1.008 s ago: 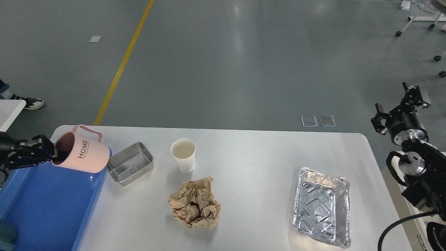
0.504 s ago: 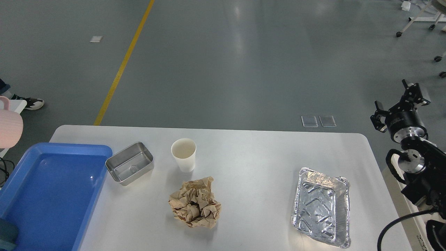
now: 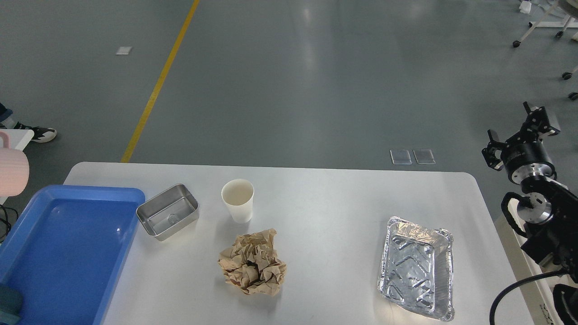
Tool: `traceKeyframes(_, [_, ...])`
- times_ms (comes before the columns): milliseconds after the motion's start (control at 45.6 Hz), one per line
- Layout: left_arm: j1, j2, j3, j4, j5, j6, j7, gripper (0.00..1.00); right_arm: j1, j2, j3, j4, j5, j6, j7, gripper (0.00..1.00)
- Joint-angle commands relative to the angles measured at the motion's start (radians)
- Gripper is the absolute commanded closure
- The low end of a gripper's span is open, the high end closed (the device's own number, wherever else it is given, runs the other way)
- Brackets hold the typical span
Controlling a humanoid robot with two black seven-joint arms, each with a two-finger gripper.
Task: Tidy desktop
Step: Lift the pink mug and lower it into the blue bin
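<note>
Desktop (image 3: 325,198) fills the lower frame, so bring your right gripper (image 3: 519,133), jaws apart and empty at right edge, down squarely over the foil tray (image 3: 415,268); left gripper is unseen.

You see the white desktop (image 3: 325,203), a blue tray (image 3: 67,253) at its left end, a steel tin (image 3: 168,217) just beside the tray, 1 paper cup (image 3: 238,200) upright, crumpled brown paper (image 3: 253,263) near it, a foil pan (image 3: 416,268) well apart, a pink mug (image 3: 12,169) at the left edge, the right gripper (image 3: 519,131) raised off the table, fingers spread.
</note>
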Motion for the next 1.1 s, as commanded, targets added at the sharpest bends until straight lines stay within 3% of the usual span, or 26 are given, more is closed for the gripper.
traceKeyframes(0, [0.000, -0.002, 0.009, -0.004, 0.005, 0.112, -0.003, 1.00, 0.000, 0.002, 0.000, 0.000, 0.000, 0.000, 0.000, 0.00])
traceKeyframes(329, [0.002, -0.023, 0.162, -0.010, 0.111, 0.297, -0.052, 1.00, 0.000, 0.000, -0.001, 0.000, 0.000, 0.000, 0.000, 0.00])
traceKeyframes(723, [0.003, -0.039, 0.472, -0.008, 0.114, 0.374, -0.054, 1.00, -0.003, 0.003, -0.001, 0.002, 0.000, 0.000, 0.000, 0.00])
traceKeyframes(898, [0.003, -0.039, 0.513, 0.005, 0.118, 0.382, -0.054, 1.00, -0.005, 0.006, -0.001, 0.002, 0.000, 0.000, 0.000, 0.00])
traceKeyframes(1074, [0.025, -0.089, 0.524, 0.018, 0.112, 0.394, -0.016, 1.00, -0.008, 0.008, -0.001, 0.002, 0.000, 0.000, 0.000, 0.00])
